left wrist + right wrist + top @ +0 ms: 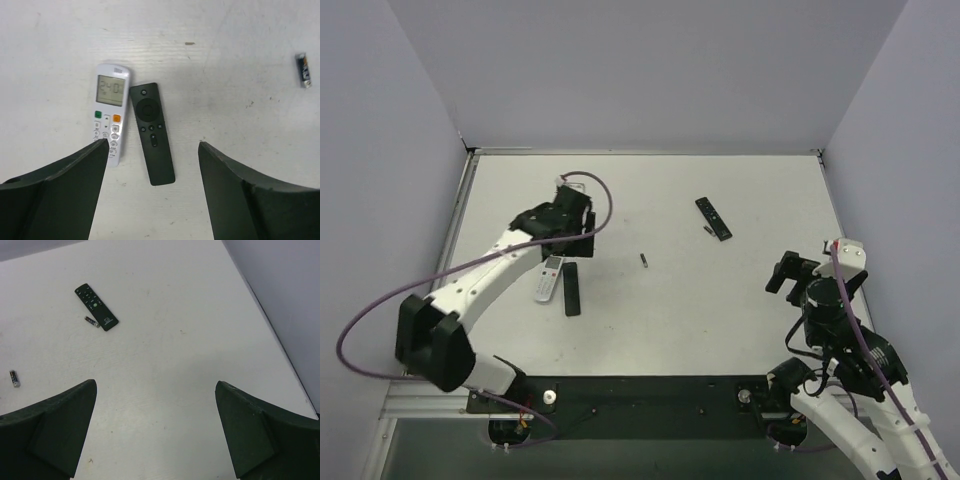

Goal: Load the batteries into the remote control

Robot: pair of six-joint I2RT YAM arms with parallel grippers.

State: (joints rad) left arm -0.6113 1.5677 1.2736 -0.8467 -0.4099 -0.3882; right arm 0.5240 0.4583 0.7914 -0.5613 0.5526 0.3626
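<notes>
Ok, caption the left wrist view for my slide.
Open left fingers above white remote and black remote side by side, battery lying apart.

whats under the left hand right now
Below the open left hand, a white remote and a slim black remote lie side by side on the table, buttons up. Their undersides are hidden.

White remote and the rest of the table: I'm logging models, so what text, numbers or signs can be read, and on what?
"240": screen of the white remote; any decimal point is unclear.
Logo above that screen: blurred.
Slim black remote: button marks only, no words.
Far black remote: logo and button marks too small.
Batteries: print too small.
</notes>
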